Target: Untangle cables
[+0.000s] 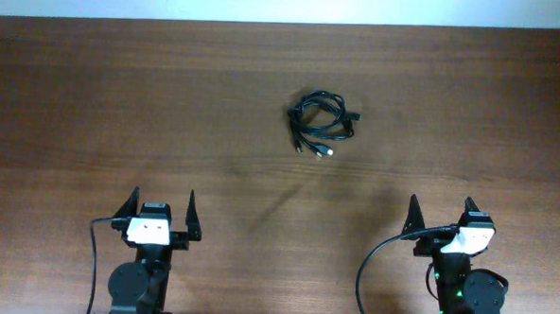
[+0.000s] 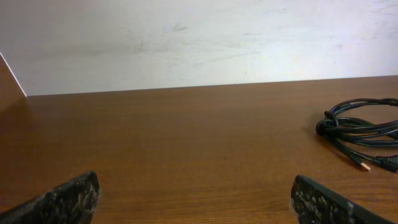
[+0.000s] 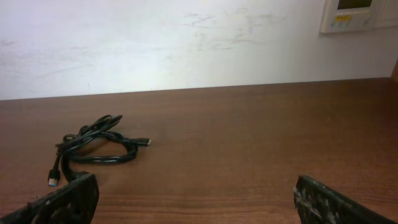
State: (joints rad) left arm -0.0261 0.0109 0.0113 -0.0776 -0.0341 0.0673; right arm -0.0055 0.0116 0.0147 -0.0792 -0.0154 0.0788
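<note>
The cables (image 1: 321, 120) lie in a small black coil with plug ends on the brown table, at the middle of its far half. The coil shows at the right edge of the left wrist view (image 2: 364, 132) and at the left of the right wrist view (image 3: 96, 148). My left gripper (image 1: 159, 214) is open and empty near the front edge, well short of the coil and left of it. My right gripper (image 1: 440, 218) is open and empty near the front edge, short of the coil and right of it.
The wooden table (image 1: 93, 101) runs back to a pale wall. A white wall panel (image 3: 359, 14) shows at the top right of the right wrist view. Thicker black arm cables (image 1: 370, 265) hang by each arm's base.
</note>
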